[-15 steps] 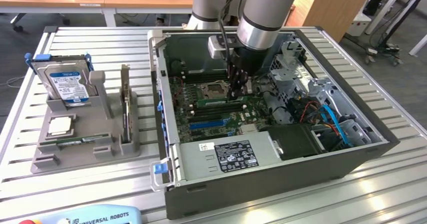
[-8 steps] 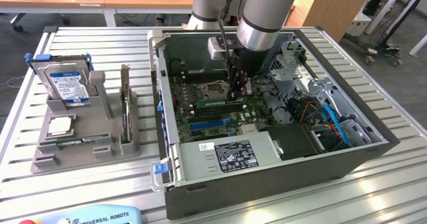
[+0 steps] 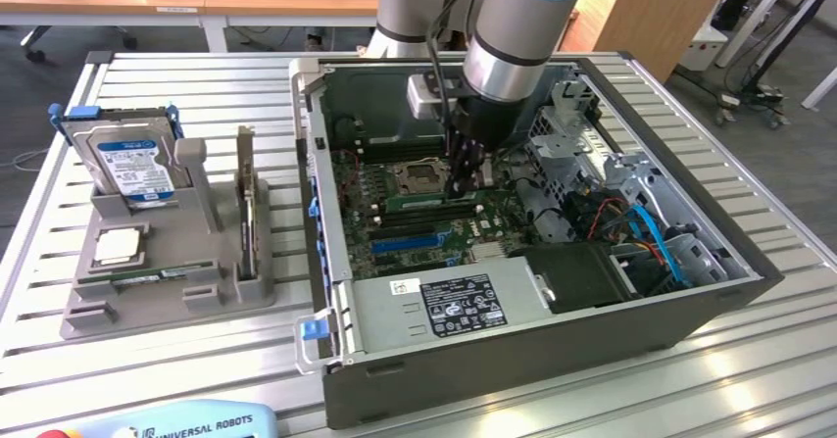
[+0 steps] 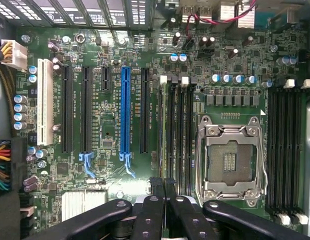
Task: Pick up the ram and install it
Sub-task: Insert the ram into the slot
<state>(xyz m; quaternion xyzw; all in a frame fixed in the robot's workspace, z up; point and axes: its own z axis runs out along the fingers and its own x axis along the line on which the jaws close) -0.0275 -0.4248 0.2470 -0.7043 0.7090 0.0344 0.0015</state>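
The ram (image 3: 418,204) is a thin green stick standing on edge in a memory slot on the motherboard (image 3: 392,227), inside the open computer case (image 3: 523,360). My gripper (image 3: 458,191) reaches straight down into the case and is shut on the stick's end nearest the arm. In the wrist view the ram (image 4: 162,135) appears edge-on as a pale strip in the outermost of the black memory slots (image 4: 182,135). My gripper (image 4: 163,184) has its black fingertips (image 4: 156,183) pinched together over that strip. A second stick (image 3: 144,277) stands on edge in the grey holder (image 3: 171,301).
Beside the slots sits the open processor socket (image 4: 230,160) with its metal frame. Drive cage (image 3: 589,154) and cables crowd the case on the exterior view's right. The holder also carries a blue-labelled hard drive (image 3: 131,169) and a silver processor chip (image 3: 118,245).
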